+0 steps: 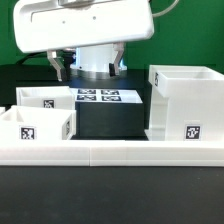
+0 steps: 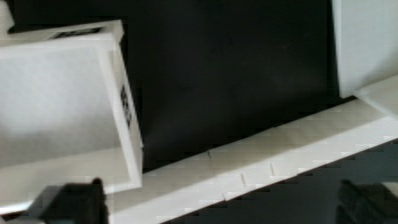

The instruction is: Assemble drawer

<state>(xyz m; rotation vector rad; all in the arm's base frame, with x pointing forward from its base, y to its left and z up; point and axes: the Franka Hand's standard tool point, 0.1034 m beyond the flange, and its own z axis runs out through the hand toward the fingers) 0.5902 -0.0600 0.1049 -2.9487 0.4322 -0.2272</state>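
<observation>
The large white box shell [image 1: 185, 100] stands at the exterior view's right, with a tag on its front face. Two smaller open-top trays [image 1: 40, 97] [image 1: 35, 125] stand at the left, one behind the other, each tagged. My gripper [image 1: 88, 70] hangs high at the back centre, above the table, open and empty, touching no part. In the wrist view my gripper [image 2: 217, 205] is open, its dark fingers [image 2: 71, 205] apart over the black table. A white tagged drawer part [image 2: 63, 110] and the edge of another white part [image 2: 374, 50] show there; I cannot tell which parts they are.
The long low white border wall [image 1: 110, 152] runs along the front of the table and crosses the wrist view [image 2: 285, 150] diagonally. The marker board [image 1: 97, 96] lies flat at the back centre between the trays and the box shell. Black table [image 1: 110, 120] lies between the parts.
</observation>
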